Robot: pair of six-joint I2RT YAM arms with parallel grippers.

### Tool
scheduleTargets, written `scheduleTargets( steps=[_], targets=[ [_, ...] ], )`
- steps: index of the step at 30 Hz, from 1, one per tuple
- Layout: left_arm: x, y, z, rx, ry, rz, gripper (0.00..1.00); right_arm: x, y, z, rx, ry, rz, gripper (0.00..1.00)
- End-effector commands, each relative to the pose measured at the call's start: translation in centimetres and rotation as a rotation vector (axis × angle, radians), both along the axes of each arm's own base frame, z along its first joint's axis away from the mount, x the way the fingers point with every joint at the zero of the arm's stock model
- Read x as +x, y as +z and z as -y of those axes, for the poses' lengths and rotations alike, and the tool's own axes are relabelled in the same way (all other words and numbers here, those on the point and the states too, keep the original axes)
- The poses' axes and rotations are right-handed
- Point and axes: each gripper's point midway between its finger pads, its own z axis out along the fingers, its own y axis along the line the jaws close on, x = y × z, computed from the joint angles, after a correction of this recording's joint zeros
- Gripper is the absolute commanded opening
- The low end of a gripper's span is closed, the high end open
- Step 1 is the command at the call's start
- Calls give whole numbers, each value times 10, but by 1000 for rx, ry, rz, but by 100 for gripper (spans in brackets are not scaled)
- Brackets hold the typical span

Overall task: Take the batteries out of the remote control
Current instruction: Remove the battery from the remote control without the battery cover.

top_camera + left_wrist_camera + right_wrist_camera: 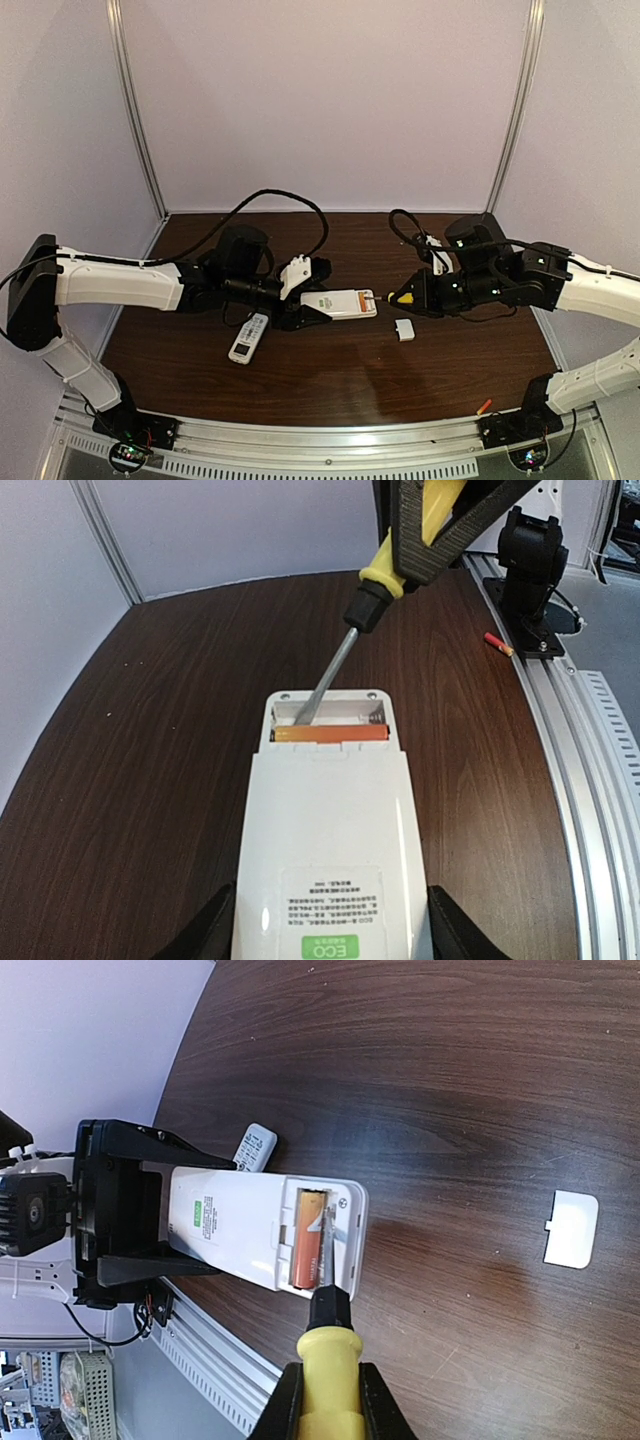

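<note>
Left pincer (330,935) clamped on remote (330,830), right pincer (330,1405) clamped on screwdriver (328,1355), tip touching battery (330,734) in remote's far end

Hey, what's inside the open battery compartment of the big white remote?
One orange battery lies in the remote, the screwdriver tip in the slot beside it. The shaft covers part of that slot.
</note>
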Motion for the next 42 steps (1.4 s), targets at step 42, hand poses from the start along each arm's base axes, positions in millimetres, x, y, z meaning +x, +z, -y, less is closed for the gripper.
scheduleTargets(
  steps=[42],
  targets=[
    [-27, 27, 4, -104, -172, 85, 0, -14, 10, -18, 189, 191, 42, 0]
  ],
)
